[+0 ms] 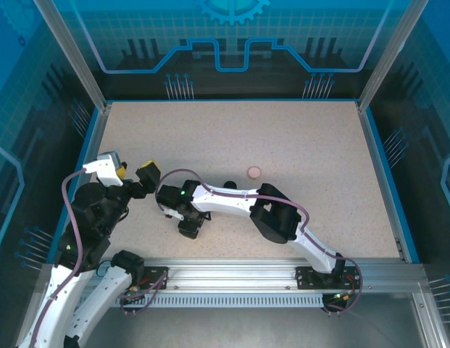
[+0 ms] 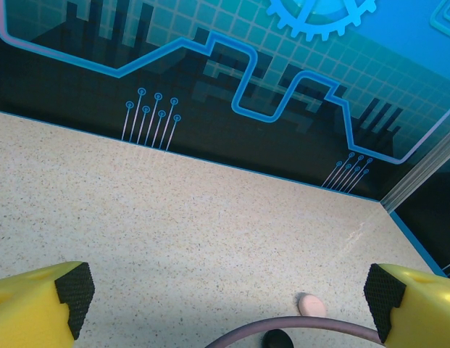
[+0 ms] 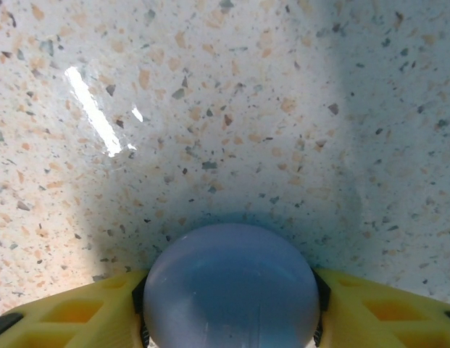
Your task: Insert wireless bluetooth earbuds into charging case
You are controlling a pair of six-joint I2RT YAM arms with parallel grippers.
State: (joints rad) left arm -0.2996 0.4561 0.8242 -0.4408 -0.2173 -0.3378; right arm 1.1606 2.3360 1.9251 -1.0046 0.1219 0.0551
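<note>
Speckled beige surface (image 1: 304,145) in the top view, with blue walls around it. The left pincer (image 1: 135,174) is raised at the left side and aimed across the surface. The right arm reaches over from the right, and its right pincer (image 1: 188,226) is down low on the surface near the left arm. A pink case (image 1: 253,172) lies mid-surface, well apart from both pincers. A black case (image 1: 230,184) sits just beside the right arm's forearm; it is small, and the lid state is too small to tell.

Left wrist view: the left pincer (image 2: 228,293) is fully released, with yellow fingers and black pads (image 2: 74,290) at the frame edges and nothing between them. It looks parked, probably waiting to help once a case is brought over. The pink case (image 2: 311,304) and black case (image 2: 277,338) are low in the frame, and a purple cable (image 2: 239,330) arcs in front of them.

Right wrist view: a lavender case (image 3: 232,286), a smooth round dome, rests on the surface dead centre in the right pincer (image 3: 230,312). The yellow fingers (image 3: 72,312) flank it, and the dark pads sit against both sides, so this reads as grasped across its width. A side grip makes sense because the disc is low and slick, and squeezing the rim lets it be lifted or steadied.

The lid looks shut, and I cannot tell if the earbuds are inside.

Judgement: this is an early step of securing a case, and insertion is not yet done.

Risk: the rounded edge could squirt out of the pads.
</note>
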